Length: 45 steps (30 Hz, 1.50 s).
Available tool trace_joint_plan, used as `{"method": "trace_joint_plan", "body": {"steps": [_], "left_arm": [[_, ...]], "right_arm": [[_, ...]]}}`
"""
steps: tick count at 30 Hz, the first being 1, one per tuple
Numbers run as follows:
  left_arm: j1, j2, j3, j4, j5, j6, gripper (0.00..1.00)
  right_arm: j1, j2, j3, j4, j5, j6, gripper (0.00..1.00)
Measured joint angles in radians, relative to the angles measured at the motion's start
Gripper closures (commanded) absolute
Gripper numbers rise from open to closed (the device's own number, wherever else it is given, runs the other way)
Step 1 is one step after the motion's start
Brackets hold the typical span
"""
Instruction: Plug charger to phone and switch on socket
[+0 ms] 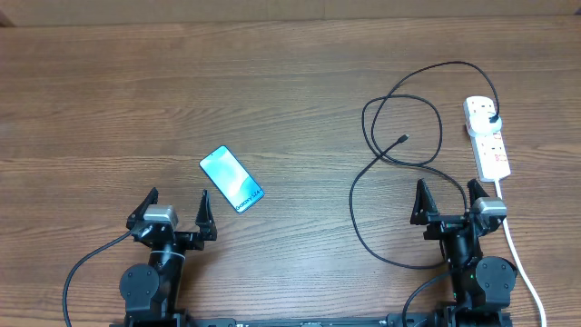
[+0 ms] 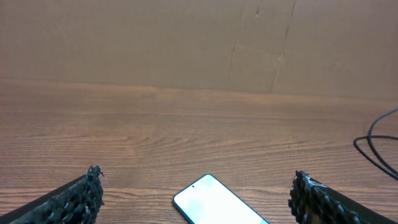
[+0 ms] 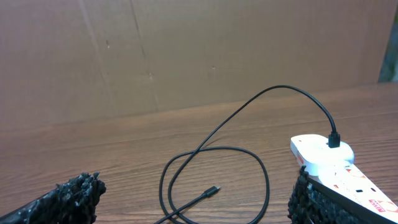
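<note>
A brown wood-grain surface (image 1: 182,82) is seen across the whole overhead view, backed by a cardboard wall (image 2: 186,37) (visible in both wrist views). The left gripper (image 1: 178,198) is found at the near edge on the left, its jaws spread wide with nothing held between them. The right gripper (image 1: 447,189) is found at the near edge on the right, its jaws likewise released and empty. The charger (image 1: 364,116), a thin black cable, is laid in loose loops ahead of the right gripper and to its left. The socket (image 1: 490,145), a white power strip with red markings, is placed at the far right, with its thick white cord (image 1: 522,263) run back toward the near edge. The phone (image 1: 231,179) is laid flat at an angle, its blue-teal screen up, just ahead of the left gripper and well apart from the cable. The charger's black plug head (image 1: 493,120) is seated in a white adapter on the strip's far end. The small connector tip (image 1: 403,138) is left lying free on the wood among the loops.
</note>
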Motion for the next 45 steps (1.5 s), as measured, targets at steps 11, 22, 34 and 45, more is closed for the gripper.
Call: {"method": "trace_joint_plan", "body": {"steps": [11,22,34,45], "left_arm": [[0.000,0.000,0.000,0.000,0.000,0.000,0.00],[0.000,0.000,0.000,-0.001,-0.008,0.000,0.00],[0.000,0.000,0.000,0.014,0.014,-0.016,0.00],[0.000,0.008,0.174,-0.328,0.061,-0.137,0.00]], "right_arm": [[0.000,0.000,0.000,0.000,0.000,0.000,0.00],[0.000,0.000,0.000,0.000,0.000,0.000,0.00],[0.000,0.000,0.000,0.000,0.000,0.000,0.00],[0.000,0.000,0.000,0.000,0.000,0.000,0.00]]}}
